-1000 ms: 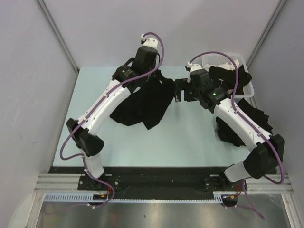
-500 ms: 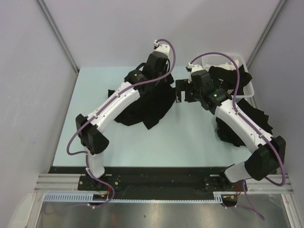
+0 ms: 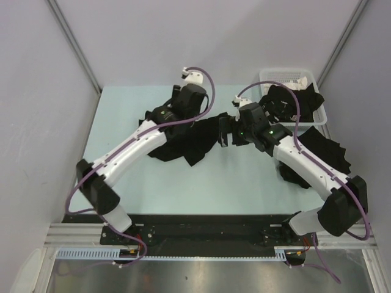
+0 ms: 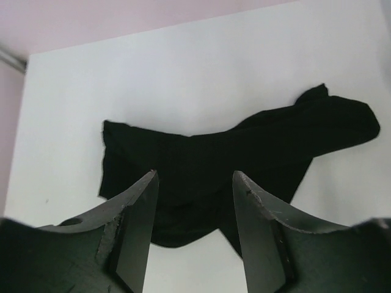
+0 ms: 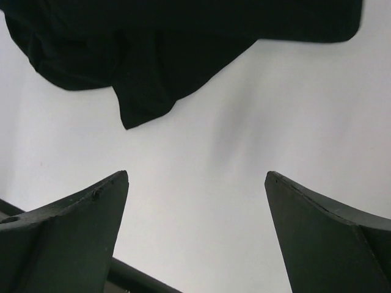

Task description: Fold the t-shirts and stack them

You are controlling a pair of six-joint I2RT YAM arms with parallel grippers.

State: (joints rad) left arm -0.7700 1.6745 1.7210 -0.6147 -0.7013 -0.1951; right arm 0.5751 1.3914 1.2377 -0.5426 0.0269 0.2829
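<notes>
**Left gripper.** Your left gripper (image 4: 194, 183) stood partly open, its jaws parted to a moderate gap. It held nothing and touched nothing. It hung above a black t-shirt (image 4: 244, 152) that lay crumpled on the worktop (image 4: 183, 79). In the left wrist view the cloth ran across behind both fingers (image 4: 137, 226), with one sleeve reaching out to the right.

**Right gripper.** Your right gripper (image 5: 197, 177) stood wide open, at full spread, with only bare worktop between its jaws. It gripped nothing. In the right wrist view the edge of the same t-shirt lay just beyond the fingertips, apart from them. In the top view the two grippers sat near each other over the middle of the worktop, the right one at the shirt's right edge.

**Containers.** The white basket (image 3: 292, 71) stood at the far right corner of the worktop. A second t-shirt (image 3: 287, 101), also black, lay bunched inside it. A heap of t-shirts (image 3: 324, 149) lay outside the basket on its near side, at the right edge of the worktop, partly hidden by the right arm.
</notes>
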